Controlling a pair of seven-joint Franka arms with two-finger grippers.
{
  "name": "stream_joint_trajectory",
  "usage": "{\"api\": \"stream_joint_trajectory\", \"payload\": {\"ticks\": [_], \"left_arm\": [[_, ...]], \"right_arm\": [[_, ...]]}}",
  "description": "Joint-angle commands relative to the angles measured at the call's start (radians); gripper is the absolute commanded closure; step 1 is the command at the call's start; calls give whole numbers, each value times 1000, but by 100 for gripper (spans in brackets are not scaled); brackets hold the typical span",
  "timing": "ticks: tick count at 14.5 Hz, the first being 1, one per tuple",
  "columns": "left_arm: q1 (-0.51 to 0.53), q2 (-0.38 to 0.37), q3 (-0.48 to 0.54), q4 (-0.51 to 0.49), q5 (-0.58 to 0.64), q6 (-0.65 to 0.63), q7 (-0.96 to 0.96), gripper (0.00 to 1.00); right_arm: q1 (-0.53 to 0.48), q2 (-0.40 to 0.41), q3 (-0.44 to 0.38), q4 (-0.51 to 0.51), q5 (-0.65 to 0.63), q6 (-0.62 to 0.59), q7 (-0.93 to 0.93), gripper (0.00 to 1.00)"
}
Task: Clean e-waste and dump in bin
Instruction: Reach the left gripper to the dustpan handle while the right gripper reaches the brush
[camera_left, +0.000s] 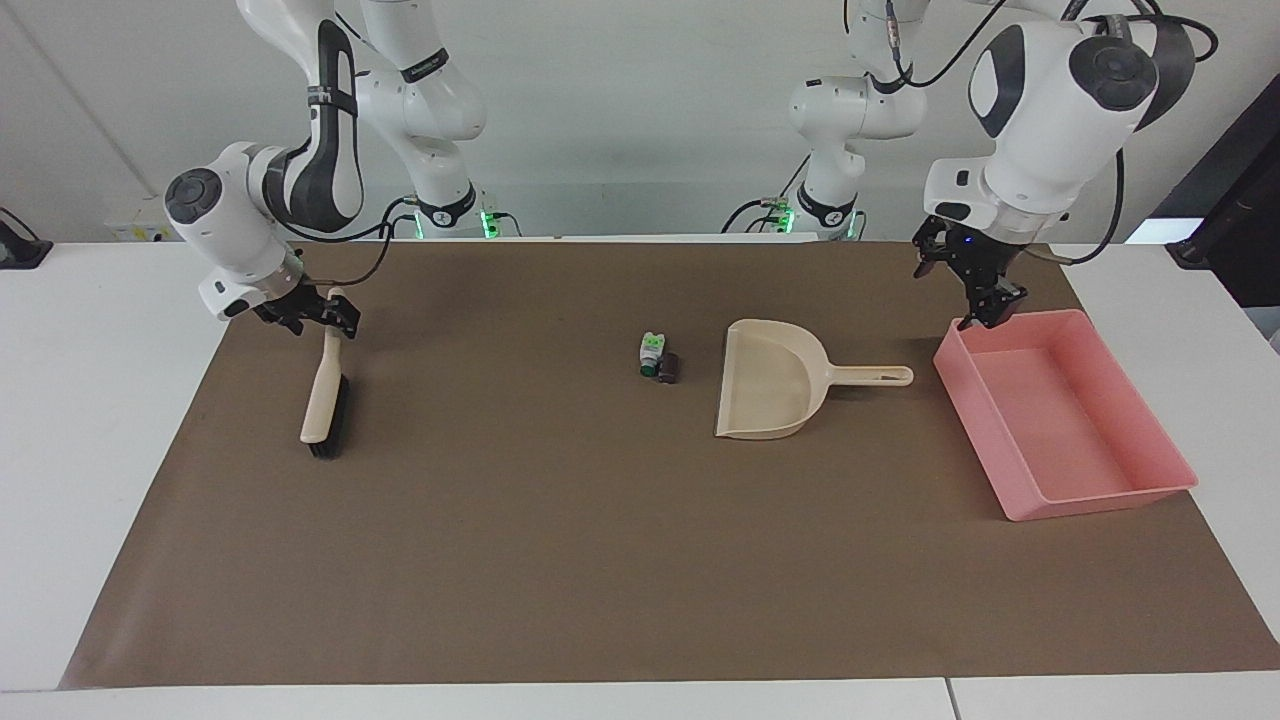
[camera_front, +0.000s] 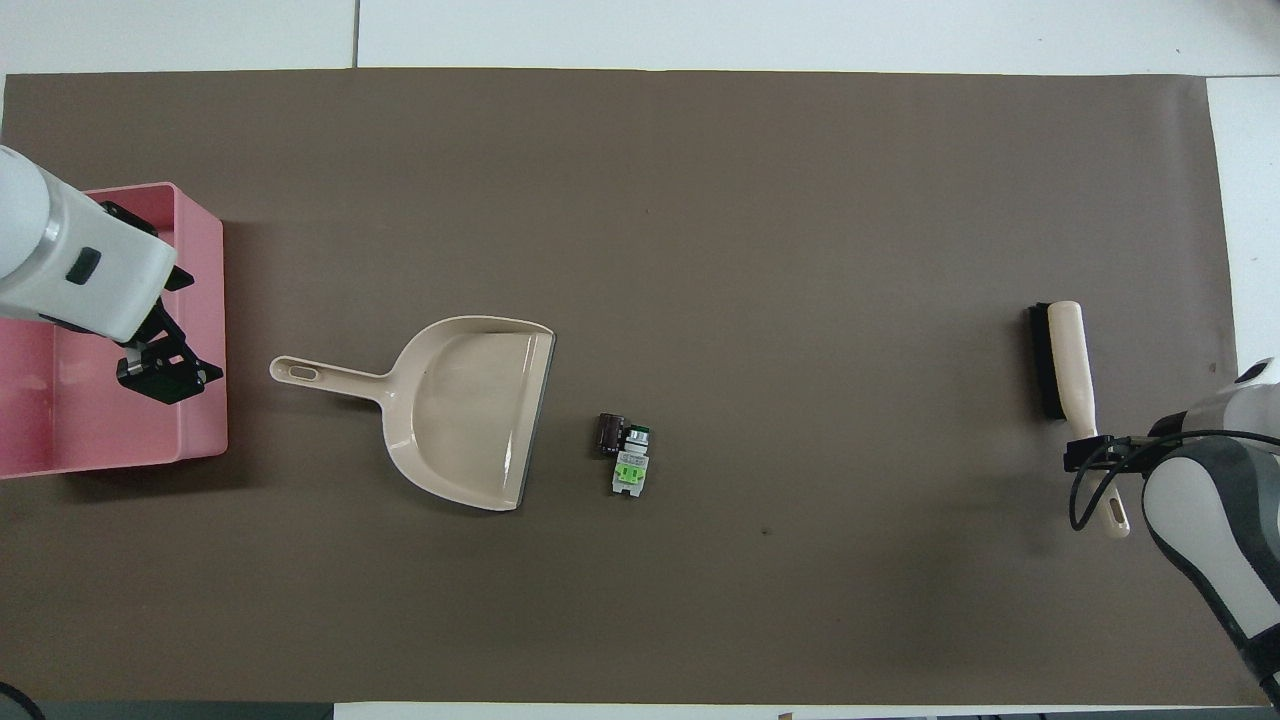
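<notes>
1. The e-waste (camera_left: 658, 361), two tiny light pieces, sits at the dustpan's (camera_left: 768, 392) nine o'clock.
2. Too small to pinch; sweep it.
3. Right gripper (camera_left: 322, 312) is down at the brush (camera_left: 325, 392) handle, grip unclear.
4. Left gripper (camera_left: 975, 290), spread wide, is over the bin (camera_left: 1100, 495) corner.

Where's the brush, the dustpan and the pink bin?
brush (camera_left: 322, 400), facing view, on its cream back above the bristles
dustpan (camera_left: 765, 395), facing view, on the scoop's floor
pink bin (camera_left: 1105, 500), facing view, on its wall farthest from the robots
</notes>
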Motion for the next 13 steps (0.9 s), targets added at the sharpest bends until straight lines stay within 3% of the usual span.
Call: {"api": "stream_joint_trajectory", "payload": {"ticks": [1,7,8,9,10,13], "left_arm": [[-72,-36,11,-148,83,136,21,5],[-160,-49,11,-363,244,309,-86,7],[-179,-43,11,-387,296,332,-118,8],[-182,-40,10,-409,319,352,-132,8],[-184,-38,10,-436,331,372,-145,8],[-197,-15,10,-484,406,420,-204,13]], "right_arm": [[-14,-4,9,-9,6,4,-30,18],[-2,-4,10,-6,12,-14,-28,54],[0,-4,10,-5,12,-17,-28,70],[0,-4,10,0,12,-29,-25,95],[0,-3,10,10,13,-39,-25,100],[16,3,13,44,13,-95,-20,100]]}}
